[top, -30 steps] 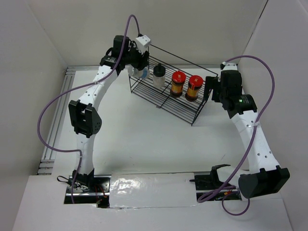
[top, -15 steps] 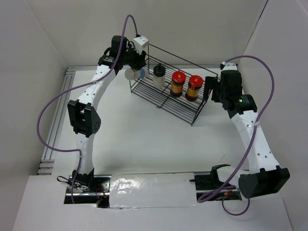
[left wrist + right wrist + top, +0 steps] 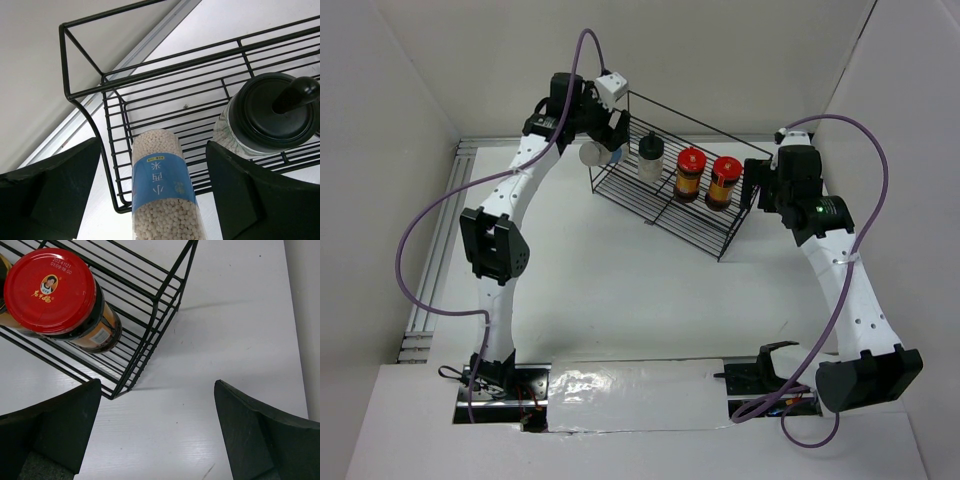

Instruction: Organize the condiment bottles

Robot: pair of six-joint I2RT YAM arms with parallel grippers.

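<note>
**White jar is lying tipped at the rack's left end, with both grippers standing open.**

Top view: the left gripper (image 3: 602,142) is hovering at the left end of the rack (image 3: 655,210), where the white jar (image 3: 592,155) is lying tilted. The black-capped jar (image 3: 650,158), left red-capped jar (image 3: 690,172) and right red-capped jar (image 3: 724,180) are standing in a row on the shelf. The right gripper (image 3: 753,185) is waiting just beside the rack's right end.
Left wrist view: the fingers are spreading wide, with gaps on both sides of the white jar, so nothing is holding it. Its far end is reaching over the shelf wires near the end rail.
Right wrist view: the jaws are gaping empty above the table (image 3: 240,340), by the rack's right corner.
With nothing gripping it, the tilted jar is probably risking a roll off the rack's end, and a careless nudge could be knocking the black-capped jar.
</note>
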